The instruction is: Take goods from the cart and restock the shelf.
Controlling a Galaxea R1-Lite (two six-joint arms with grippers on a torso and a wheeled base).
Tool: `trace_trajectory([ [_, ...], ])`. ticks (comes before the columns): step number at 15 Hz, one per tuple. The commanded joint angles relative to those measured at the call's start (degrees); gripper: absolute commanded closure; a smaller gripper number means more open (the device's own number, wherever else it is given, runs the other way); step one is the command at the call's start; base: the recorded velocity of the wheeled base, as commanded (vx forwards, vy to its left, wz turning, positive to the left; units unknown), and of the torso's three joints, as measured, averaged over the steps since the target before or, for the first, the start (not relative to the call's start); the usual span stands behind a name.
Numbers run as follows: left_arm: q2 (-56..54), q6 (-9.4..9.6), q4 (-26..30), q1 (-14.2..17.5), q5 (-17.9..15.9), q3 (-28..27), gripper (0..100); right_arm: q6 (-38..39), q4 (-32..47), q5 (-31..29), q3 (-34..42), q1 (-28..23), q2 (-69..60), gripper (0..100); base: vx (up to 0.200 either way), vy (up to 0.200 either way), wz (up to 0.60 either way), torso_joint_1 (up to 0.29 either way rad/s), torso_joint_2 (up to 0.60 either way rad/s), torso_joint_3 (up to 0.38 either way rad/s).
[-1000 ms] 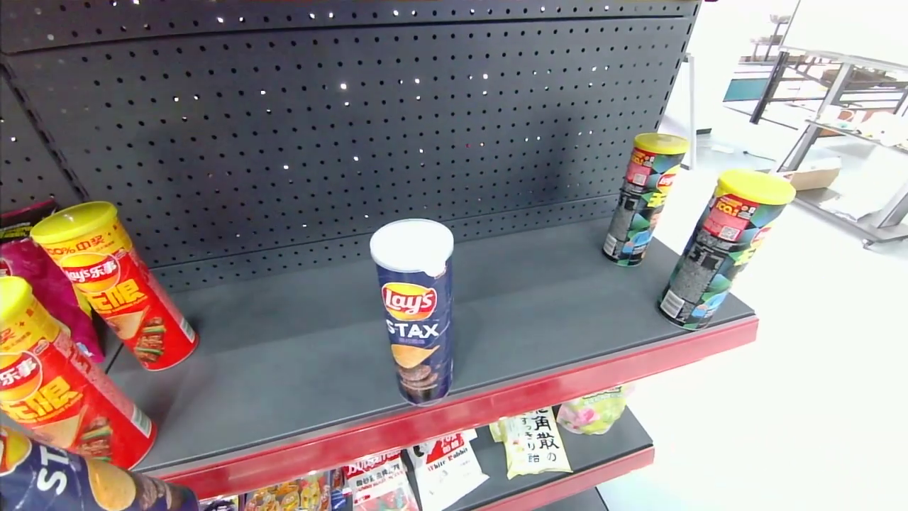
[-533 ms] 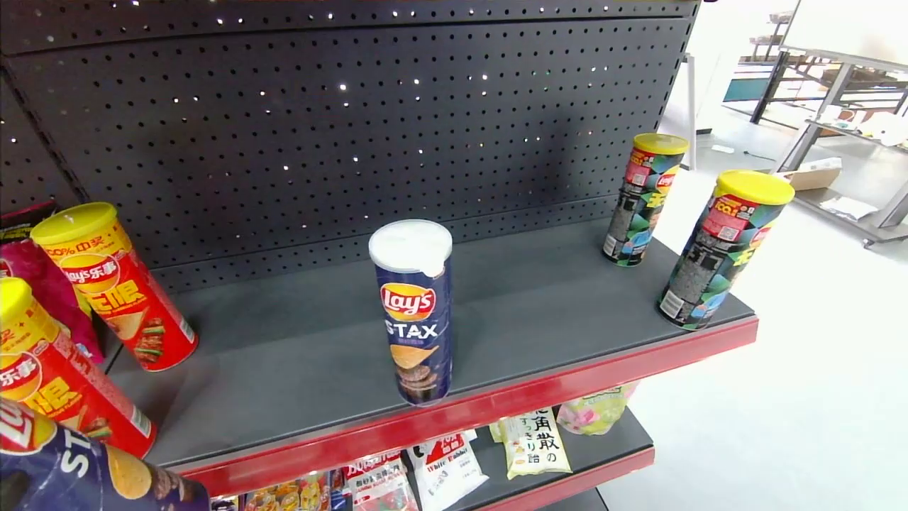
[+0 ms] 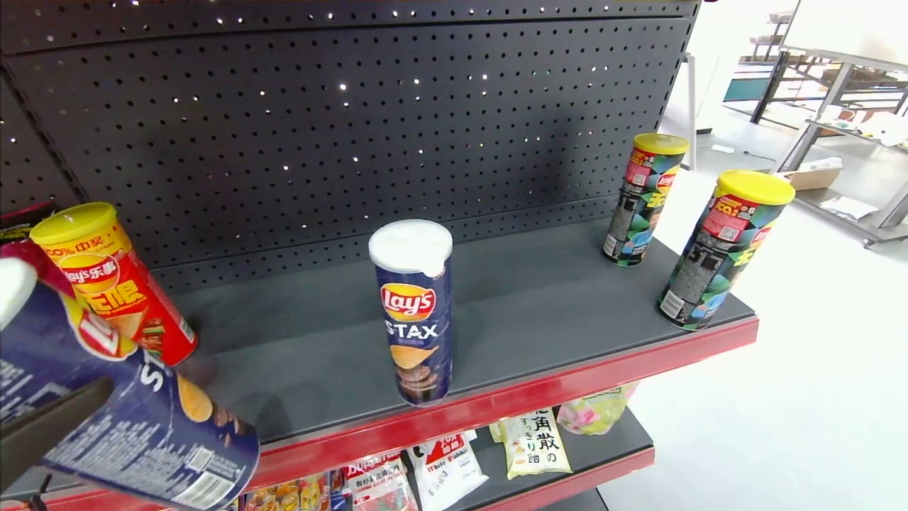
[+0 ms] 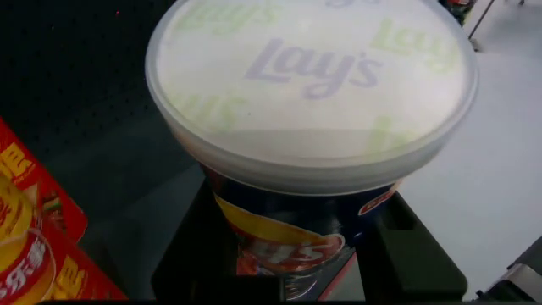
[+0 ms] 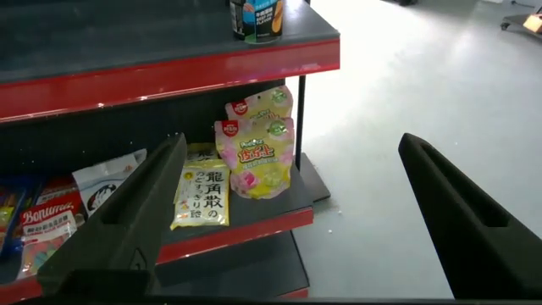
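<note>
My left gripper (image 4: 296,254) is shut on a dark blue chip can (image 3: 135,411) with a white lid (image 4: 309,80). I hold it tilted at the shelf's front left, and one dark finger (image 3: 53,424) lies across its side. Another dark blue can (image 3: 415,312) stands upright near the front edge of the grey shelf (image 3: 553,305). A red can with a yellow lid (image 3: 113,284) stands at the left, just behind the held can. My right gripper (image 5: 313,220) is open with nothing in it, low down in front of the lower shelf.
Two multi-coloured cans with yellow lids (image 3: 644,200) (image 3: 723,248) stand at the shelf's right end. Bare shelf lies on both sides of the standing blue can. A pegboard wall (image 3: 355,128) backs the shelf. Snack bags (image 5: 254,152) fill the lower shelf. Open floor lies right.
The held blue can has risen from the lower left corner, up and to the right, and now covers the nearer red can. The cans standing on the shelf have not moved.
</note>
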Motion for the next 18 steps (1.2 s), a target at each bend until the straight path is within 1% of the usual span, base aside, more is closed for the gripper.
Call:
trace_trajectory([
  [1, 12.8, 0.91, -5.6, 0.0, -0.3, -1.6, 100, 0.0, 0.0, 0.0, 0.0, 0.0, 0.0, 0, 0.0, 0.0, 0.0, 0.0, 0.0, 0.0],
  [2, 12.8, 0.91, -5.6, 0.0, -0.3, -1.6, 100, 0.0, 0.0, 0.0, 0.0, 0.0, 0.0, 0, 0.0, 0.0, 0.0, 0.0, 0.0, 0.0],
  [3, 21.5, 3.11, -9.3, -1.8, -0.4, -5.0, 100, 0.0, 0.0, 0.0, 0.0, 0.0, 0.0, 0, 0.0, 0.0, 0.0, 0.0, 0.0, 0.0],
  [5, 27.8, 3.37, -11.3, -2.9, -0.3, -9.5, 100, -0.1, 0.0, 0.0, 0.0, 0.0, 0.0, 0, 0.0, 0.0, 0.0, 0.0, 0.0, 0.0],
  [6, 32.6, 4.78, -12.5, -3.0, -0.2, -12.8, 100, 0.0, 0.0, 0.0, 0.0, 0.0, 0.0, 0, 0.0, 0.0, 0.0, 0.0, 0.0, 0.0],
  [7, 35.5, 5.92, -13.4, -3.2, -0.2, -14.8, 100, 0.0, 0.0, 0.0, 0.0, 0.0, 0.0, 0, 0.0, 0.0, 0.0, 0.0, 0.0, 0.0],
  [8, 38.3, 6.53, -14.6, -3.7, -0.2, -16.3, 100, 0.0, 0.0, 0.0, 0.0, 0.0, 0.0, 0, 0.0, 0.0, 0.0, 0.0, 0.0, 0.0],
  [10, 43.3, 6.53, -17.6, -4.8, -0.1, -18.5, 100, 0.0, 0.0, 0.0, 0.0, 0.0, 0.0, 0, 0.0, 0.0, 0.0, 0.0, 0.0, 0.0],
  [12, 47.6, 7.15, -20.3, -4.8, 0.0, -20.0, 100, -0.1, 0.0, 0.0, 0.0, 0.0, 0.0, 0, 0.0, 0.0, 0.0, 0.0, 0.0, 0.0],
  [16, 54.8, 7.15, -21.3, -4.7, 0.0, -26.7, 100, 0.0, 0.0, 0.0, 0.0, 0.0, 0.0, 0, 0.0, 0.0, 0.0, 0.0, 0.0, 0.0],
  [17, 56.0, 7.06, -21.6, -4.7, 0.0, -27.6, 100, 0.0, 0.0, 0.0, 0.0, 0.0, 0.0, 0, 0.0, 0.0, 0.0, 0.0, 0.0, 0.0],
  [18, 57.9, 7.06, -23.7, -4.6, 0.0, -28.3, 100, 0.0, 0.0, 0.0, 0.0, 0.0, 0.0, 0, 0.0, 0.0, 0.0, 0.0, 0.0, 0.0],
])
